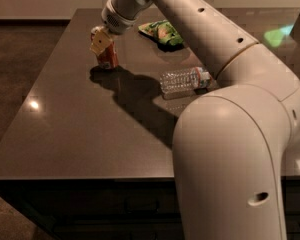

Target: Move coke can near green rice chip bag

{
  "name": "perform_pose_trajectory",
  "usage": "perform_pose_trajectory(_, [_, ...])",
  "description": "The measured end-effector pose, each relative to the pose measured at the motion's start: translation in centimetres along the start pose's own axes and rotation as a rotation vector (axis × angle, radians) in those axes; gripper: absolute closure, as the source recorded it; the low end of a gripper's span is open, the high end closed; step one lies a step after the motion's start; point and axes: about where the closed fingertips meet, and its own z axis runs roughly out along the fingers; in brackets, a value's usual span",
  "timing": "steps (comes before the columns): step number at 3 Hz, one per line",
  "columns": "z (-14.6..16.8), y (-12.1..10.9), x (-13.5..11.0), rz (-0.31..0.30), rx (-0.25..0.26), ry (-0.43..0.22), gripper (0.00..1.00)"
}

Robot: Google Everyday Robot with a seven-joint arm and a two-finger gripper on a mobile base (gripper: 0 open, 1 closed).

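the hand point(100, 41) is seen at the far left part of the worktop point(80, 134), lowered from above onto the can point(108, 60). the can's upper part is pinched in the hand, and its red lower body is left uncovered. the can is held slightly tilted, at or just above the worktop; which of the two cannot be told. a dark shadow is cast in front of it. the bag point(162, 33) is laid flat near the far edge, to the right of the can and apart from it. a clear bottle point(182, 80) is laid on its side nearer the camera, beside the arm point(200, 29).
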Motion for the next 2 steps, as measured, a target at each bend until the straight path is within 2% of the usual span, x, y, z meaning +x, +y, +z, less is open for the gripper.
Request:
perform_pose_trajectory(1, [-2.1, -2.4, 2.1, 0.052, 0.050, 0.012, 1.00])
perform_pose_trajectory(2, [-3.5, -5.0, 4.5, 0.111, 0.090, 0.013, 1.00])
